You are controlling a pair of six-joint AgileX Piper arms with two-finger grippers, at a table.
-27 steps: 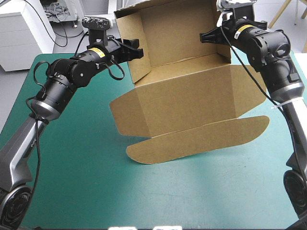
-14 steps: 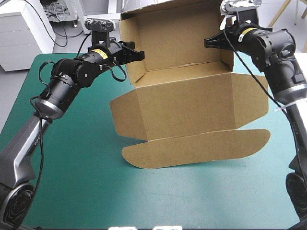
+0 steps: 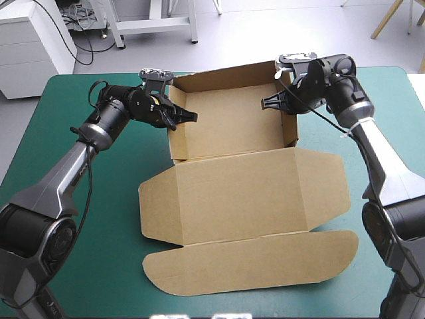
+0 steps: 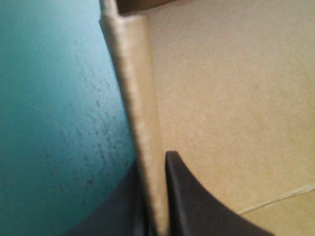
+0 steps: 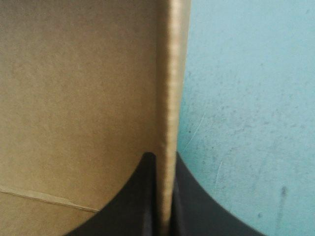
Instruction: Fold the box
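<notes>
The brown box [image 3: 232,126] is held above the teal-green cover as an open tray with raised walls, its lid [image 3: 246,196] reaching toward the near edge, ending in a rounded flap [image 3: 252,262]. My left gripper [image 3: 179,118] is shut on the tray's left side wall [image 4: 140,113], one black finger [image 4: 192,196] inside the tray and one outside. My right gripper [image 3: 275,102] is shut on the right side wall [image 5: 172,88], which runs straight up between its fingers [image 5: 135,196]. The tray floor [image 5: 74,98] lies beside that wall.
The teal-green table [image 3: 86,219] shows bare cover left of the lid and along the near edge. A white cabinet [image 3: 30,40] stands beyond the far left corner. A table frame [image 3: 153,20] stands past the far edge.
Both arms have come down with the box, which earlier hung tilted above the table and now hangs lower and less tilted. The left gripper has gone from partly open to shut on the left wall.
</notes>
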